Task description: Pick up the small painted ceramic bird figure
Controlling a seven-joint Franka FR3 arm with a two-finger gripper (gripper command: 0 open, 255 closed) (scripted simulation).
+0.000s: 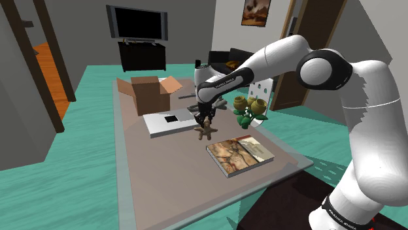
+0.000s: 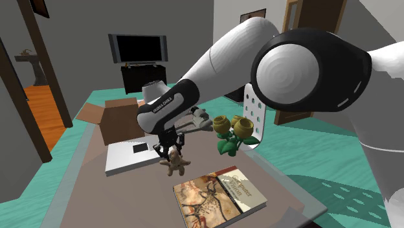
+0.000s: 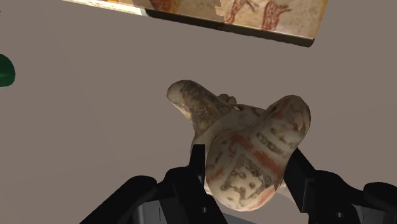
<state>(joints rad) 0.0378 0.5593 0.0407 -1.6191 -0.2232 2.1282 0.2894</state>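
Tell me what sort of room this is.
Probably a living room in a house: a TV on a black cabinet, a dark sofa beyond the low table, and a framed picture on the wall.

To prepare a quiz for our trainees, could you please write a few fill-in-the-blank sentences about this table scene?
The claw is ____ on the bird figure.
The cardboard box has its flaps ____.
The book is ____, its cover facing up.
Missing words: shut; open; closed.
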